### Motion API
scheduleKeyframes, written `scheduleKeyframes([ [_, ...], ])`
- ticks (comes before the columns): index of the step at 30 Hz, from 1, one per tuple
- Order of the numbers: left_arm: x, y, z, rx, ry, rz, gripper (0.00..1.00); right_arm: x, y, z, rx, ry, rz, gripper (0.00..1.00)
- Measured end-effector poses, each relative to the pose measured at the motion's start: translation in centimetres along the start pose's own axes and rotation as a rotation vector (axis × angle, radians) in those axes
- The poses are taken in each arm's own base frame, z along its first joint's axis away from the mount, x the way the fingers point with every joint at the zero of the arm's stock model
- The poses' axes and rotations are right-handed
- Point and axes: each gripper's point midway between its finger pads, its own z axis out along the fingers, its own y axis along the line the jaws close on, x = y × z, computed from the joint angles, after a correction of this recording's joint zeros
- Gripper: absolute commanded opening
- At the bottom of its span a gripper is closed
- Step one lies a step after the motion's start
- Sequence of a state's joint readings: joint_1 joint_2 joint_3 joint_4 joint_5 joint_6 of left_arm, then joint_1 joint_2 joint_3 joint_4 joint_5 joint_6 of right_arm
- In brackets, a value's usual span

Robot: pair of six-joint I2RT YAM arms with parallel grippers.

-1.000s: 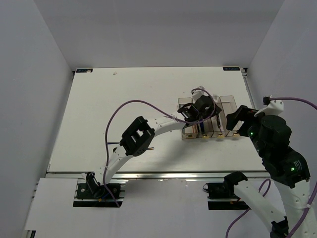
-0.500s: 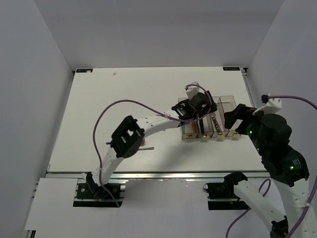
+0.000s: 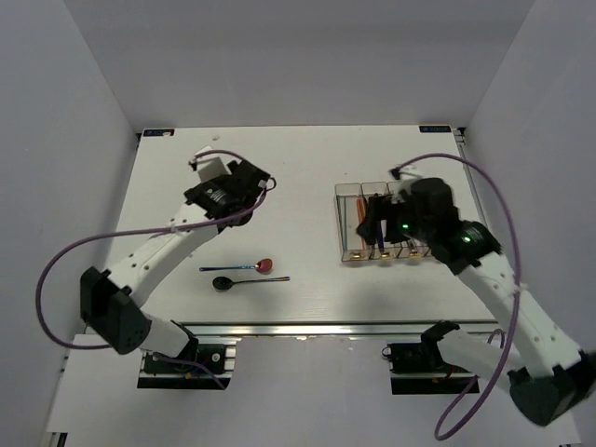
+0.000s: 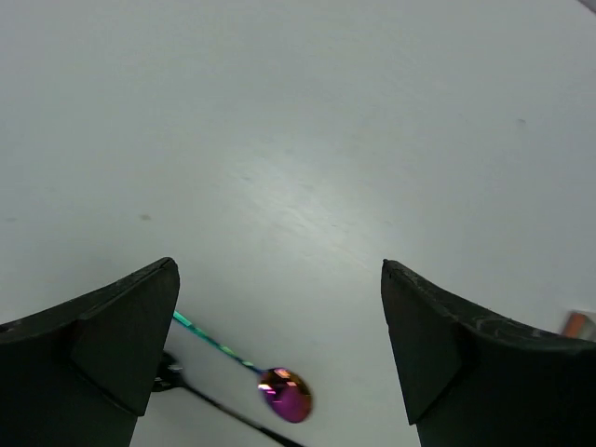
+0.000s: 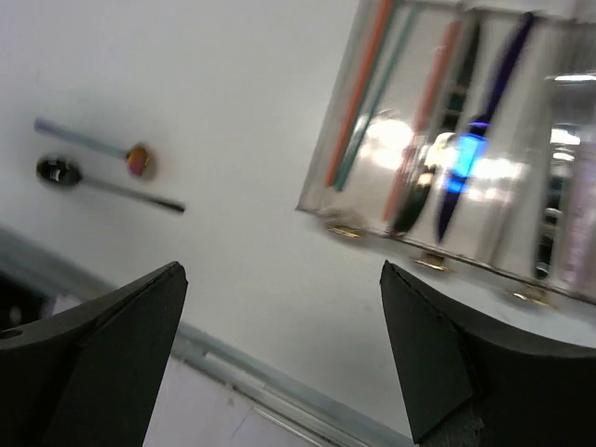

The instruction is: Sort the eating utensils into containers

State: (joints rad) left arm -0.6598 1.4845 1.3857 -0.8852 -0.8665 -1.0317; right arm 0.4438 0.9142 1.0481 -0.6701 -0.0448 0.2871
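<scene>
Left gripper (image 4: 279, 270): my jaws stand wide apart with nothing between them, hanging over the bare white table (image 3: 307, 158), left of centre.

Right gripper (image 5: 282, 270): jaws likewise wide apart and empty, held above the containers (image 3: 345, 233), which sit on the right side of the table.

Utensils outside the containers: two. The red-bowled spoon (image 3: 233, 267) lies flat near the front edge, with its teal handle pointing left. The black-bowled spoon (image 3: 253, 280) lies just beside it, nearer the front edge, bowl to the left. Both are well apart from either gripper.

Contents seen from my right wrist: orange and teal chopsticks (image 5: 358, 102) in the end bin, and a blue-purple knife (image 5: 466, 140) one bin over. The rest is too blurred to name.

Labels: small yellowish tags (image 5: 340, 230) at the near ends of the bins. No lettering is legible.
</scene>
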Motion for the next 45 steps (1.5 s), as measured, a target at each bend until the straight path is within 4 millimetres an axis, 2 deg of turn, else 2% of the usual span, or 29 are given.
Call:
scheduleKeyframes([
  [2,-0.5,4.6,-0.7,-0.088,-0.012,0.026,0.98,1.8,2.9,2.3,-0.082,0.093,-0.086,0.89],
  [3,-1.2,6.5,-1.4,-0.117,-0.026,0.02,0.98,3.4,5.2,3.8,-0.139,0.165,-0.151,0.89],
  [7,-6.7,12.9,-5.3,-0.154,-0.158,-0.108,0.98,9.7,14.2,7.9,-0.359,0.358,-0.414,0.86],
  [8,-8.2,14.6,-6.7,-0.148,-0.203,-0.152,0.98,11.1,15.8,8.6,-0.398,0.388,-0.477,0.8],
  [9,-8.9,15.4,-7.4,-0.14,-0.226,-0.175,0.98,12.4,17.8,9.3,-0.447,0.417,-0.573,0.76],
  [10,-10.4,17.3,-9.2,-0.105,-0.283,-0.234,0.98,13.4,19.6,10.1,-0.485,0.426,-0.651,0.67],
  [13,-11.7,20.8,-11.6,-0.038,-0.367,-0.308,0.98,16.3,24.2,12.8,-0.581,0.431,-0.864,0.58],
  [14,-11.7,21.7,-12.0,-0.023,-0.384,-0.317,0.98,17.4,25.1,13.5,-0.607,0.438,-0.909,0.58],
  [16,-11.3,22.9,-12.2,-0.016,-0.406,-0.311,0.98,19.3,25.7,15.1,-0.638,0.465,-0.991,0.58],
  [19,-10.4,23.3,-11.4,-0.042,-0.418,-0.259,0.98,20.9,25.4,17.6,-0.643,0.501,-1.064,0.58],
  [22,-8.4,23.4,-9.7,-0.079,-0.408,-0.184,0.98,21.7,25.0,19.2,-0.649,0.517,-1.113,0.58],
  [26,-6.3,23.7,-8.4,-0.088,-0.387,-0.118,0.98,21.4,25.0,19.8,-0.675,0.509,-1.155,0.58],
  [34,-7.2,23.7,-9.0,-0.052,-0.418,-0.163,0.98,20.4,26.2,19.8,-0.769,0.474,-1.161,0.56],
  [42,-7.2,23.2,-9.0,-0.03,-0.412,-0.155,0.98,21.5,25.1,21.9,-0.771,0.499,-1.162,0.55],
  [44,-7.2,23.0,-9.0,-0.023,-0.41,-0.153,0.98,21.6,24.7,22.5,-0.77,0.501,-1.163,0.47],
  [45,-7.2,23.0,-9.0,-0.02,-0.41,-0.153,0.98,21.4,24.8,22.6,-0.775,0.491,-1.165,0.37],
])
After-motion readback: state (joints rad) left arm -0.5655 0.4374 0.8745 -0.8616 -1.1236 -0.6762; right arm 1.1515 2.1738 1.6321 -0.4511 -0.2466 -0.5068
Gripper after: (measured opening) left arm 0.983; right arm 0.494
